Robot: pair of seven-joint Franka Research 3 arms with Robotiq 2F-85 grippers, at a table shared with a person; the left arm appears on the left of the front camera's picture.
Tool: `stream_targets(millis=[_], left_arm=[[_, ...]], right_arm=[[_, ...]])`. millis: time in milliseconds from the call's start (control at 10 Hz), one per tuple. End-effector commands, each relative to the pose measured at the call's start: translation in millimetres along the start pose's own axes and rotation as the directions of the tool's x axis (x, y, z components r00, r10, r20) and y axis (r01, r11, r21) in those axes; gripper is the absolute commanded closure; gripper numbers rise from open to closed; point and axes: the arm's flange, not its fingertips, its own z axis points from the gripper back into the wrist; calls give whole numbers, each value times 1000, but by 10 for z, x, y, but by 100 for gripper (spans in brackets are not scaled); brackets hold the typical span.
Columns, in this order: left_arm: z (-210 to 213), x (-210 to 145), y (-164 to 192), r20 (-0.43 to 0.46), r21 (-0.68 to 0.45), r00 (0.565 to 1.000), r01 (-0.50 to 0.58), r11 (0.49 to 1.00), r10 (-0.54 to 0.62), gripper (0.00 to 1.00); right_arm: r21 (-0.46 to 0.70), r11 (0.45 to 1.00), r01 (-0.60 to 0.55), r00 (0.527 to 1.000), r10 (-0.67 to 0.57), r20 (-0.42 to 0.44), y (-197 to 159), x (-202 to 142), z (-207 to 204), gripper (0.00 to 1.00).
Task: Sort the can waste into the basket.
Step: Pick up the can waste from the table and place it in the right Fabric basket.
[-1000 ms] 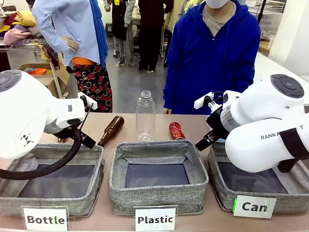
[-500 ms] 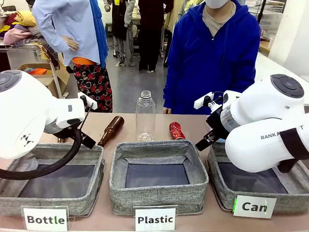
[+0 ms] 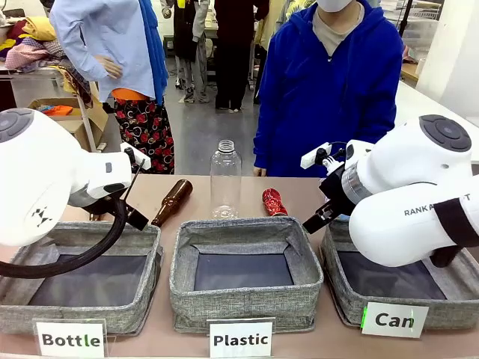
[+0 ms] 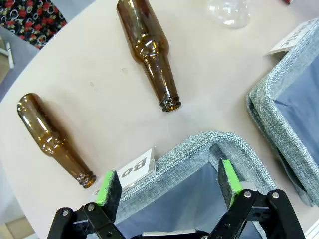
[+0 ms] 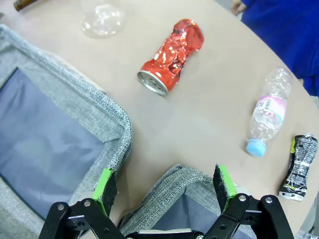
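A crushed shiny red can [image 5: 171,55] lies on the table beyond my right gripper [image 5: 164,186], which stands open over the far rim of the "Can" basket [image 5: 164,191]. The same red can [image 3: 273,201] lies behind the middle basket in the front view. A crushed black and silver can [image 5: 299,167] lies at the right edge of the right wrist view. The "Can" basket [image 3: 352,303] sits at the front right, largely covered by my right arm. My left gripper [image 4: 167,186] is open over the far corner of the "Bottle" basket [image 4: 199,149], holding nothing.
Two brown glass bottles [image 4: 147,50] [image 4: 52,139] lie beyond the left basket. A clear plastic bottle [image 3: 225,179] stands upright behind the "Plastic" basket [image 3: 247,288]; another clear bottle [image 5: 266,112] with a blue cap lies between the cans. A person in a blue hoodie [image 3: 329,90] stands at the far side.
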Motion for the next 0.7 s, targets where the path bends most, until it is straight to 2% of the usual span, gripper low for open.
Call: stream_targets(millis=[0, 500, 600], left_arm=[[1, 1, 0, 0, 0, 1000, 0, 1000, 0, 0], [0, 0, 0, 0, 0, 1000, 0, 1000, 0, 0], [223, 17, -30, 73, -87, 997, 20, 996, -14, 0]], right_arm=[[0, 1000, 1, 1000, -1, 0, -1, 0, 0, 0], [0, 1000, 0, 1000, 0, 0, 0, 0, 0, 0], [34, 999, 42, 998, -44, 47, -38, 36, 198, 0]])
